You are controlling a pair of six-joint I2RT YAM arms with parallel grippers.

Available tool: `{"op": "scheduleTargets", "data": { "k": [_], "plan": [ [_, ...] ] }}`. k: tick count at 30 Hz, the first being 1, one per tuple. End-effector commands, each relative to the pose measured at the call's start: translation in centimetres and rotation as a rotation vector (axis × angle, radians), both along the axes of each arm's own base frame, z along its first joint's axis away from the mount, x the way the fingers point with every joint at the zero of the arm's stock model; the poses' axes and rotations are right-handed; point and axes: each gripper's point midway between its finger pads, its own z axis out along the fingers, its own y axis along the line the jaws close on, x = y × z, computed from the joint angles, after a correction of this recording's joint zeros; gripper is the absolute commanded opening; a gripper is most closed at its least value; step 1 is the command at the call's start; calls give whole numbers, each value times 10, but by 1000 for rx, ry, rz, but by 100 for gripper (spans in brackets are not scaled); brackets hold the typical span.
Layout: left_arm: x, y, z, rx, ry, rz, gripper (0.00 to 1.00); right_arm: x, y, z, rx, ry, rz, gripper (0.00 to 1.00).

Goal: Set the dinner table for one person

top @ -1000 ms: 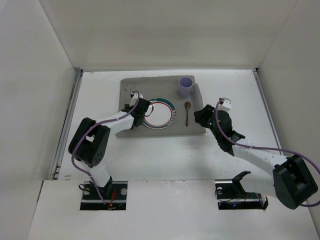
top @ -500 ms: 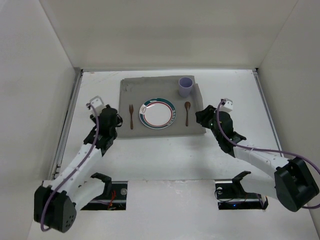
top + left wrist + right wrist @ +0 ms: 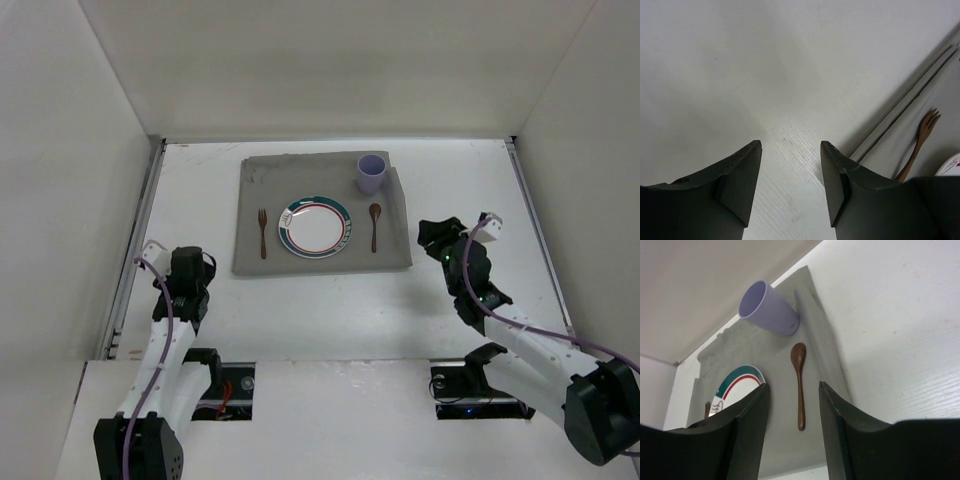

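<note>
The white dinner table [image 3: 330,300] carries a grey mat [image 3: 320,255]. On the mat lie a white plate with a green and red rim [image 3: 315,226], a brown fork [image 3: 262,232] left of it, a brown spoon [image 3: 375,225] right of it, and a lilac cup [image 3: 371,174] upright at the back right. My left gripper [image 3: 203,263] is open and empty over bare table left of the mat; its view [image 3: 790,145] shows the fork [image 3: 920,140] at the right. My right gripper [image 3: 430,233] is open and empty just right of the mat; its view [image 3: 793,385] shows the spoon [image 3: 799,385], the cup [image 3: 771,310] and the plate [image 3: 737,382].
Thin metal rails run along the table's left edge [image 3: 138,235] and right edge [image 3: 530,215]. White walls enclose the back and both sides. The arm bases sit at the near edge.
My left arm has pulled back from the mat to the near left, leaving the fork lying left of the plate. My right arm has drawn back to the right, off the mat.
</note>
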Motion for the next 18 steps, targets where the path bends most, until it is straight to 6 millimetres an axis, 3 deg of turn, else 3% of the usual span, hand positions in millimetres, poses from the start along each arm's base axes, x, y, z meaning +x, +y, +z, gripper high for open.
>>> {"op": "scheduleTargets", "data": {
  "k": [1, 8, 18],
  "plan": [
    [4, -7, -4, -42, 8, -19, 48, 6, -10, 16, 58, -66, -62, 52],
    [10, -6, 0, -56, -42, -5, 48, 8, -12, 11, 66, -55, -66, 57],
    [11, -8, -2, -49, -40, -13, 46, 16, 8, 5, 55, -16, 19, 57]
  ]
}}
